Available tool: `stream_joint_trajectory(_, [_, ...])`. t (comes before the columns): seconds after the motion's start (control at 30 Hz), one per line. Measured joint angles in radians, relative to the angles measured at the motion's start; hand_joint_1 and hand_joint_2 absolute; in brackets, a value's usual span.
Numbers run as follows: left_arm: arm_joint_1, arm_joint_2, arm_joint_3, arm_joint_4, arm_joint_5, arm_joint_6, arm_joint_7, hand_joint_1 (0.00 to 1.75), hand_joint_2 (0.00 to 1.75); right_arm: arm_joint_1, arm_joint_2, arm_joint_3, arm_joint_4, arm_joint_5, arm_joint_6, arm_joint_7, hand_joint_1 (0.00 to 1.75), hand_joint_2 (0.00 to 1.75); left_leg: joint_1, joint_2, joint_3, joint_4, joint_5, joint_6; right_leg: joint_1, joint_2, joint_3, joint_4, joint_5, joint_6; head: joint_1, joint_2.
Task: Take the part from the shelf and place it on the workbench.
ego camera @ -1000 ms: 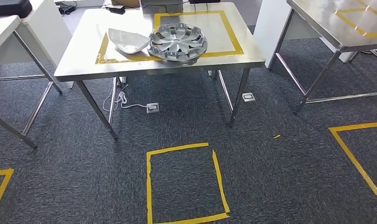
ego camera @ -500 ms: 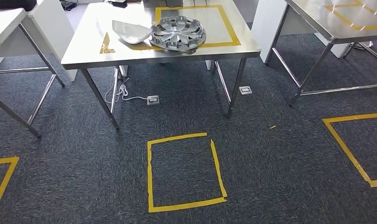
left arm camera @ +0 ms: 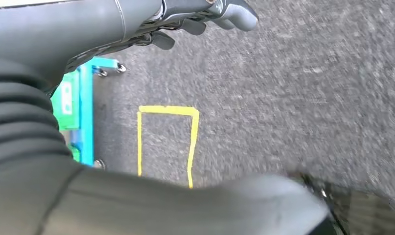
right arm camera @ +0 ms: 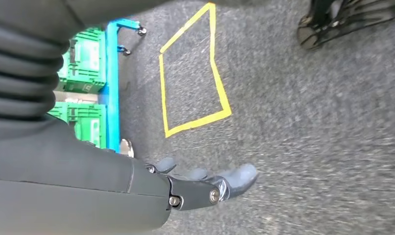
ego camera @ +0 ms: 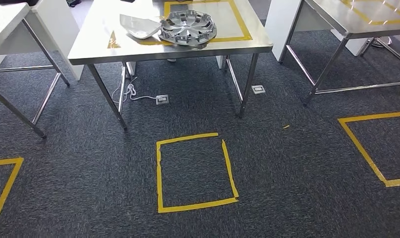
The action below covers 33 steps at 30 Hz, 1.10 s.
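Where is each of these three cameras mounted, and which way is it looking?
Head view: high on the robot, looking forward and down at a steel table bearing a hubcap, and a tape square on the carpet.
Left wrist view: behind the hanging left hand, looking down at carpet, a tape square and a blue cart.
Right wrist view: behind the right hand, looking down at carpet, a tape square and green crates.
Shared: both wrist views show grey carpet, yellow tape and blue frame.
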<state>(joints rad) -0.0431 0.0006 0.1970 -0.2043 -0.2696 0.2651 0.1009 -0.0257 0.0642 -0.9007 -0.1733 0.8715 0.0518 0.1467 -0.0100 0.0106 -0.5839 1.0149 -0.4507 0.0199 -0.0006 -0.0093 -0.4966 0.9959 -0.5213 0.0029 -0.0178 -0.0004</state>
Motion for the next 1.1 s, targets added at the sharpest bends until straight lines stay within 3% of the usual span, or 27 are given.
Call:
stream_joint_trajectory(0.07, [0.007, 0.0, -0.008, -0.009, 0.015, -0.014, -0.002, 0.0, 1.75, 0.013, 0.0, 0.039, -0.002, -0.046, -0.002, -0.007, 0.0, 1.75, 0.0, 0.0, -0.003, -0.005, 0.003, 0.002, 0.001, -0.001, -0.001, -0.001, 0.003, -0.003, 0.0, 0.0])
stream_joint_trajectory(0.13, [0.016, -0.001, -0.015, -0.017, 0.031, -0.029, -0.007, 0.0, 1.75, 0.024, 0.0, 0.081, -0.009, -0.093, -0.003, -0.016, 0.0, 1.75, 0.002, 0.0, -0.003, -0.009, 0.009, -0.008, 0.002, -0.001, -0.003, 0.0, 0.006, -0.009, 0.0, 0.0])
stream_joint_trajectory(0.3, [0.045, -0.001, -0.038, -0.042, 0.07, -0.067, -0.023, 0.0, 1.75, 0.048, -0.001, 0.205, -0.034, -0.223, -0.013, -0.038, 0.0, 1.75, 0.003, -0.002, 0.001, -0.014, 0.024, -0.021, 0.003, -0.002, -0.009, 0.003, 0.01, -0.015, 0.0, 0.0])
stream_joint_trajectory(0.57, [0.09, -0.001, -0.077, -0.085, 0.133, -0.129, -0.047, 0.0, 1.75, 0.088, -0.014, 0.408, -0.086, -0.427, -0.023, -0.072, 0.0, 1.75, 0.003, -0.003, -0.003, -0.014, 0.024, -0.023, 0.002, -0.002, -0.013, 0.003, 0.011, -0.015, 0.0, 0.0])
stream_joint_trajectory(0.6, [0.095, -0.001, -0.083, -0.09, 0.141, -0.136, -0.051, 0.0, 1.31, 0.093, -0.015, 0.436, -0.093, -0.453, -0.025, -0.077, 0.0, 1.75, 0.003, -0.003, -0.003, -0.014, 0.024, -0.023, 0.002, -0.002, -0.014, 0.003, 0.011, -0.015, 0.0, 0.0])
stream_joint_trajectory(0.7, [0.112, -0.001, -0.098, -0.106, 0.164, -0.158, -0.06, 0.0, 0.0, 0.108, -0.02, 0.512, -0.113, -0.526, -0.032, -0.089, 0.0, 0.44, 0.003, -0.003, -0.004, -0.013, 0.024, -0.022, 0.002, -0.002, -0.014, 0.003, 0.011, -0.015, 0.0, 0.0])
stream_joint_trajectory(0.73, [0.118, -0.001, -0.103, -0.112, 0.171, -0.165, -0.062, 0.0, 0.0, 0.113, -0.022, 0.536, -0.119, -0.55, -0.034, -0.093, 0.0, 0.0, 0.003, -0.003, -0.005, -0.013, 0.024, -0.022, 0.001, -0.002, -0.014, 0.003, 0.011, -0.014, 0.0, 0.0])
stream_joint_trajectory(1.1, [0.169, -0.001, -0.15, -0.161, 0.25, -0.242, -0.093, 0.0, 0.0, 0.158, -0.037, 0.771, -0.174, -0.806, -0.048, -0.136, 0.0, 0.0, 0.003, -0.003, -0.005, -0.012, 0.024, -0.022, 0.0, -0.002, -0.015, 0.003, 0.012, -0.012, 0.0, 0.0])
